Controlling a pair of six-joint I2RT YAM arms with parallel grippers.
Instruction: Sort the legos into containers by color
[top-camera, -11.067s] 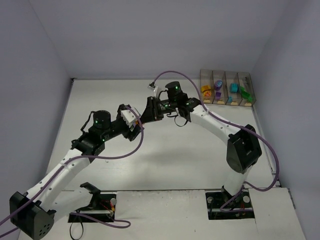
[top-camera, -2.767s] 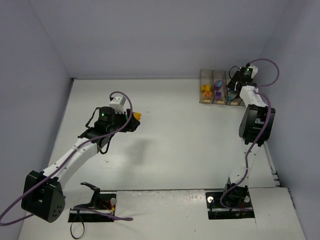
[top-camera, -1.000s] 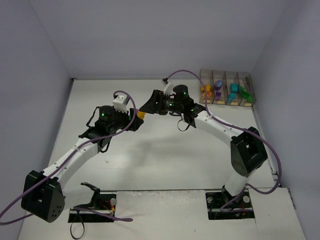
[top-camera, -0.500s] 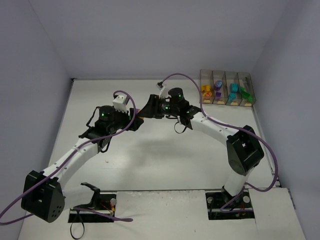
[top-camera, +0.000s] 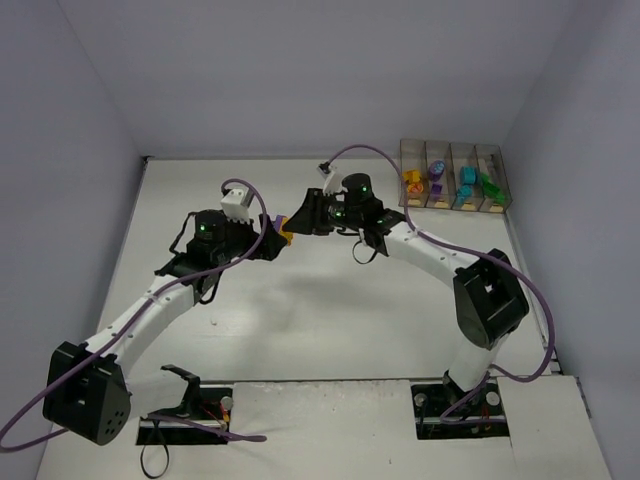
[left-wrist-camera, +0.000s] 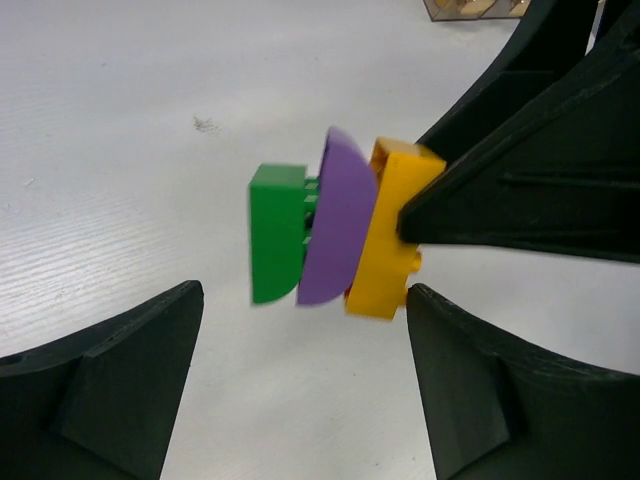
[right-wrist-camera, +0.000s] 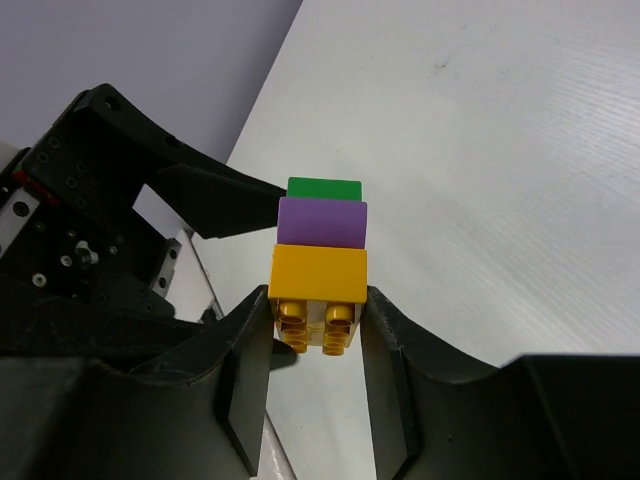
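A stack of three joined legos, green (left-wrist-camera: 278, 232), purple (left-wrist-camera: 338, 230) and yellow (left-wrist-camera: 392, 232), hangs in the air over the table's middle (top-camera: 284, 230). My right gripper (right-wrist-camera: 318, 322) is shut on the yellow brick (right-wrist-camera: 318, 272), with the purple (right-wrist-camera: 321, 222) and green (right-wrist-camera: 324, 188) bricks sticking out past it. My left gripper (left-wrist-camera: 305, 400) is open, its fingers (left-wrist-camera: 110, 380) wide on either side just short of the stack, not touching it. The two grippers face each other in the top view, left (top-camera: 270, 242) and right (top-camera: 296, 222).
The four joined clear containers (top-camera: 455, 204) stand at the back right, holding yellow (top-camera: 411, 181), purple (top-camera: 437, 172), teal (top-camera: 466, 178) and green (top-camera: 489, 184) bricks. One corner of them shows in the left wrist view (left-wrist-camera: 470, 10). Purple cables loop over both arms.
My left gripper held the stack alone; my right arm swung in from the containers and shut on its yellow end. My left jaws have opened and let go.
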